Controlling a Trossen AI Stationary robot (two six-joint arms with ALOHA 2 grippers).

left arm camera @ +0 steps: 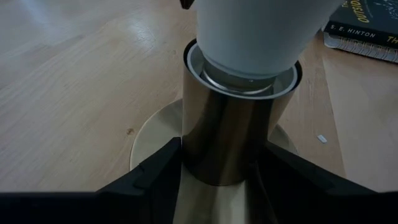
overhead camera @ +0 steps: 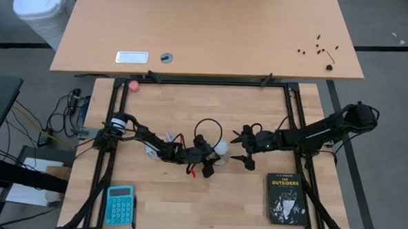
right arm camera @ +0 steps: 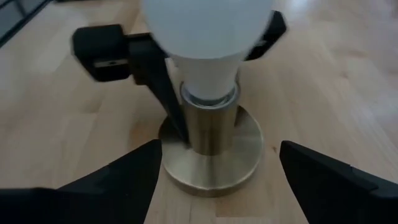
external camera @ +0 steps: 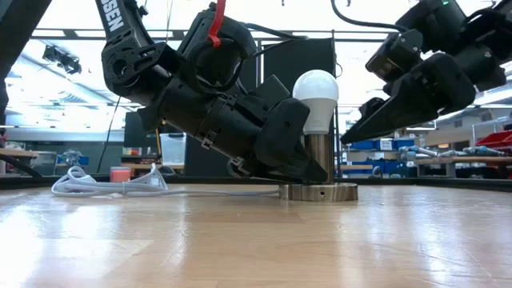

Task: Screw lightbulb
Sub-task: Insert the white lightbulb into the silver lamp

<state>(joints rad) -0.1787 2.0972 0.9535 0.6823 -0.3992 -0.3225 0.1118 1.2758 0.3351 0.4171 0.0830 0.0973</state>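
white lightbulb (external camera: 316,96) upright in brass socket (external camera: 318,164), left gripper (left arm camera: 217,177) clamping socket

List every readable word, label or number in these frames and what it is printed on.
"THE OUTSIDERS": cover of the black book, high view.
"S. E. HINTON": same book's edge, left wrist view.
Letters on the left arm, low view: cut off, unreadable.
Teal calculator keys: too small to read.

1. One lightbulb (overhead camera: 221,148), seated in one brass socket (external camera: 318,189).
2. Two grippers: left gripper (left arm camera: 217,180), right gripper (right arm camera: 217,180).
3. One book (overhead camera: 285,198).
4. One calculator (overhead camera: 119,205).
5. One pink ball (overhead camera: 133,86).
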